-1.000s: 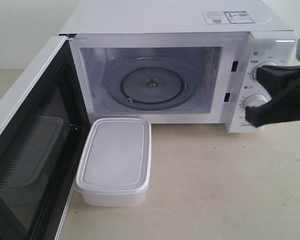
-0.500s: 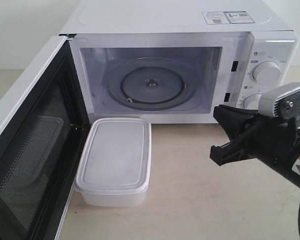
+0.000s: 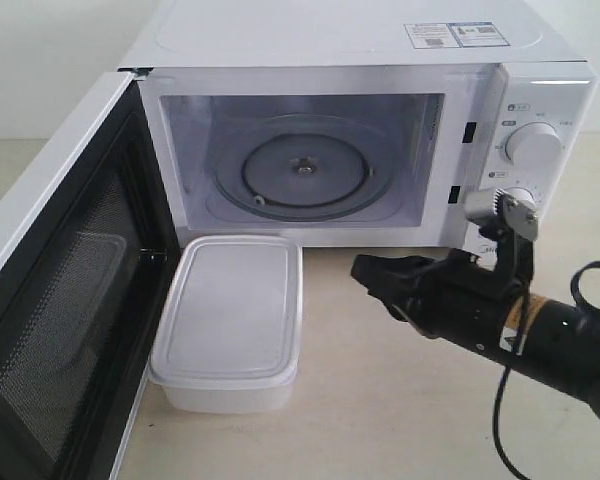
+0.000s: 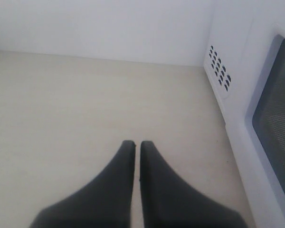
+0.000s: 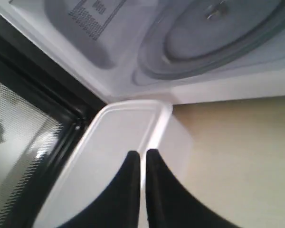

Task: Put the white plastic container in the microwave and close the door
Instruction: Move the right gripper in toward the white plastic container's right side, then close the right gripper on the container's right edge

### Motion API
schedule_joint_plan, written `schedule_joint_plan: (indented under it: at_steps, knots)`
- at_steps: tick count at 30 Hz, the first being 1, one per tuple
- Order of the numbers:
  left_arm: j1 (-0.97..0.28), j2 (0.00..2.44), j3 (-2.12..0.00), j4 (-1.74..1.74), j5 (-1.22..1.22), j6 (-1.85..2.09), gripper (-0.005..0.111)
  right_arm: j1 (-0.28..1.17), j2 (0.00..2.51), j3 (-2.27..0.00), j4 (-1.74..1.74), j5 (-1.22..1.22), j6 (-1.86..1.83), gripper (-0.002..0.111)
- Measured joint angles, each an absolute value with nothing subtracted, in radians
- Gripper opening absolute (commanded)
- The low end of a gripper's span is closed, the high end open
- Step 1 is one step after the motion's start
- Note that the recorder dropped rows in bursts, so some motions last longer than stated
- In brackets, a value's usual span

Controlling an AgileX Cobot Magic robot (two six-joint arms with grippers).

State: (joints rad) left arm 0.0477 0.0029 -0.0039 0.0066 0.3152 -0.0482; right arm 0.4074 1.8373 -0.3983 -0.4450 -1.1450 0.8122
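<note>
The white plastic container (image 3: 234, 320) (image 5: 123, 128) sits lidded on the table just in front of the open microwave (image 3: 360, 130), below its left sill. The door (image 3: 60, 290) (image 5: 23, 128) is swung wide open at the left, its black inner frame and mesh window facing me. Inside, the glass turntable (image 3: 302, 168) (image 5: 218, 33) is bare. My right gripper (image 3: 365, 268) (image 5: 142, 153) is shut and empty, hovering right of the container and pointing at its long side, apart from it. My left gripper (image 4: 134, 143) is shut over bare table beside the microwave's outer wall (image 4: 237, 71); the exterior view does not show it.
Two round dials (image 3: 530, 145) sit on the microwave's right panel, behind the right arm (image 3: 540, 330). A black cable (image 3: 500, 420) hangs from that arm. The open door blocks the table's left side. A white wall (image 4: 99, 23) stands behind the table.
The right arm has come down from in front of the dials and swung left, ending low over the table with its shut fingers pointing at the container. The container and door have not moved.
</note>
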Motion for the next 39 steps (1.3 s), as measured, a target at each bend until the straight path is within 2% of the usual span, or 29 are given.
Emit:
schedule_joint_plan:
  at_steps: [3, 7, 12, 15, 17, 24, 32, 35, 37, 39]
  knots:
    - [0.048, 0.003, -0.004, 0.007, 0.315, -0.048, 0.004, 0.407, 1.837, -0.481, -0.605, -1.028, 1.068, 0.0]
    - [0.048, 0.003, -0.004, 0.007, 0.315, -0.048, 0.004, 0.309, 1.839, -0.658, -1.132, -0.906, 1.53, 0.0]
    - [0.048, 0.003, -0.004, 0.007, 0.315, -0.048, 0.004, 0.247, 1.845, -0.696, -1.398, -1.012, 1.385, 0.0]
    - [0.048, 0.003, -0.004, 0.007, 0.315, -0.048, 0.004, 0.247, 1.885, -0.696, -1.342, -1.176, 1.34, 0.0]
    - [0.048, 0.003, -0.004, 0.007, 0.315, -0.048, 0.004, 0.247, 1.915, -0.696, -1.289, -1.202, 1.338, 0.0]
    - [0.048, 0.003, -0.004, 0.007, 0.315, -0.048, 0.004, 0.246, 2.024, -0.698, -1.224, -1.208, 1.383, 0.0]
    - [0.048, 0.003, -0.004, 0.007, 0.315, -0.048, 0.004, 0.246, 2.03, -0.698, -1.17, -1.203, 1.5, 0.001]
    - [0.048, 0.003, -0.004, 0.007, 0.315, -0.048, 0.004, 0.246, 2.03, -0.698, -1.183, -1.186, 1.55, 0.009]
    - [0.048, 0.003, -0.004, 0.007, 0.315, -0.048, 0.004, 0.246, 2.03, -0.698, -1.19, -1.184, 1.58, 0.022]
    - [0.048, 0.003, -0.004, 0.007, 0.315, -0.048, 0.004, 0.246, 2.03, -0.698, -1.194, -1.18, 1.609, 0.039]
